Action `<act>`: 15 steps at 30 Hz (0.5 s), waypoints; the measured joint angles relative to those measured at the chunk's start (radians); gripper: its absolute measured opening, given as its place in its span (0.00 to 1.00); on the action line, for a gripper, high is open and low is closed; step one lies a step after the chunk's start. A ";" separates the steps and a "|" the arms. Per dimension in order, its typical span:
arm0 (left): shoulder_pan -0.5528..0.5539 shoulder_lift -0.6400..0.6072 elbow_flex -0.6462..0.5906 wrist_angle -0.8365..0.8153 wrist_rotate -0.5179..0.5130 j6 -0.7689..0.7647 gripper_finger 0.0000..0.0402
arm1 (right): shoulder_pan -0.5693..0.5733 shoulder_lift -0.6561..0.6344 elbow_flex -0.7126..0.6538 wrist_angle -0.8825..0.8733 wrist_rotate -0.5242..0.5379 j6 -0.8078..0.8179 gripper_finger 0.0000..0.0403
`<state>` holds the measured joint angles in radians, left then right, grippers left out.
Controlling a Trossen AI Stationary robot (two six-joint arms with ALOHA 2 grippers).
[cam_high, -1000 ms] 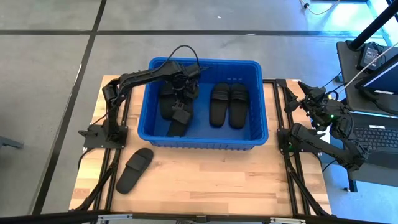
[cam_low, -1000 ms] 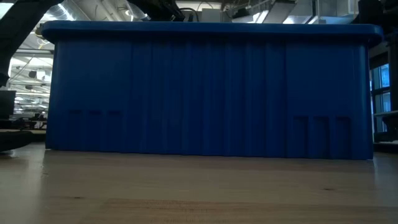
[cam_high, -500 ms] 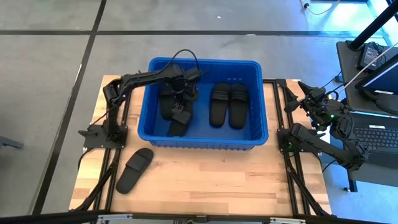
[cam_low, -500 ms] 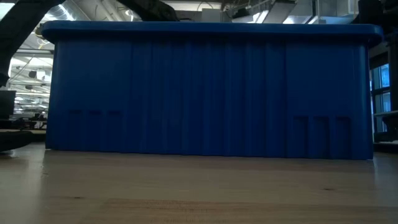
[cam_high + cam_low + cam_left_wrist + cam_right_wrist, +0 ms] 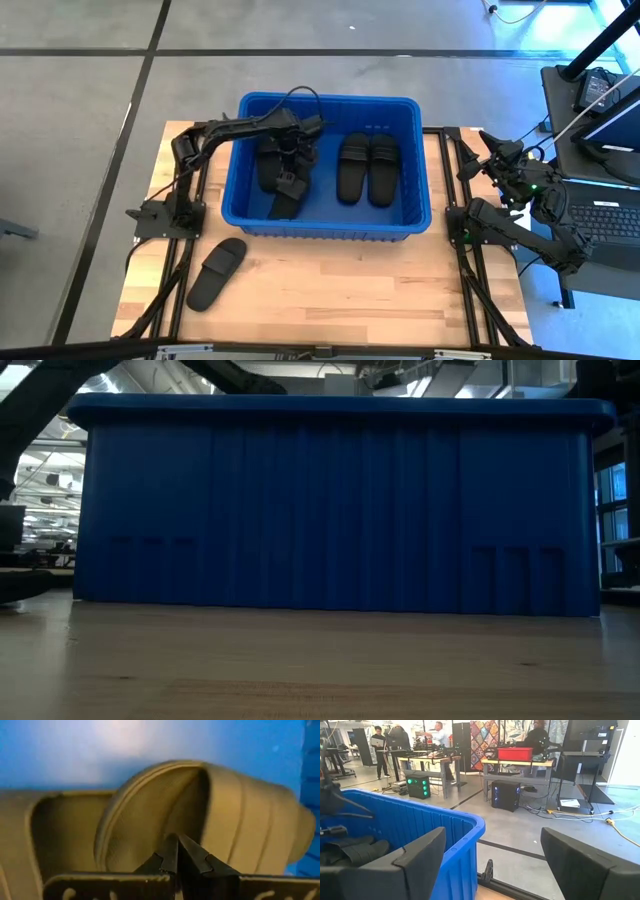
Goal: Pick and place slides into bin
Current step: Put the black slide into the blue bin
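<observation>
The blue bin [image 5: 330, 98] stands at the table's far middle and fills the low view [image 5: 330, 510]. Inside it, two black slides [image 5: 368, 167] lie flat side by side on the right. More slides [image 5: 268, 165] lie on the left, one of them [image 5: 283, 205] reaching the near wall. Another slide [image 5: 217, 272] lies on the table, near and left of the bin. My left gripper [image 5: 290, 183] is shut and points down inside the bin, over the left slides. My right gripper [image 5: 490, 145] waits open at the table's right edge. My left gripper [image 5: 177, 840] stands shut, from above, right at a slide's footbed [image 5: 145, 835] beside the strap [image 5: 235, 815]. Nothing shows between the fingers. I cannot tell whether the tips touch the footbed.
Bare wood [image 5: 340, 285] lies between the bin and the table's near edge. A laptop [image 5: 610, 215] and stands sit beyond the right edge. The right wrist view shows the bin's corner [image 5: 455, 827] and people at benches far off in the room.
My left gripper, shut all along, has sunk deeper into the bin toward the left slides; in the low view the arm drops closer to the rim. The slides and the right arm have kept still.
</observation>
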<state>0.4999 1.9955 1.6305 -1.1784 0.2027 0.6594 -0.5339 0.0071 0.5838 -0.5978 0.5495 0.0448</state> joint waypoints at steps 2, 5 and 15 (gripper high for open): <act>0.000 0.011 0.000 -0.007 -0.017 -0.001 0.00 | 0.000 0.000 0.000 0.000 0.000 0.000 0.81; 0.005 0.014 0.000 -0.039 -0.047 -0.003 0.00 | 0.000 0.000 0.000 0.000 0.000 0.000 0.81; 0.028 0.014 0.000 -0.131 -0.079 -0.054 0.00 | 0.000 0.000 0.000 0.001 0.000 0.000 0.81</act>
<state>0.5278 2.0090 1.6306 -1.3098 0.1238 0.6059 -0.5339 0.0071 0.5838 -0.5972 0.5495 0.0448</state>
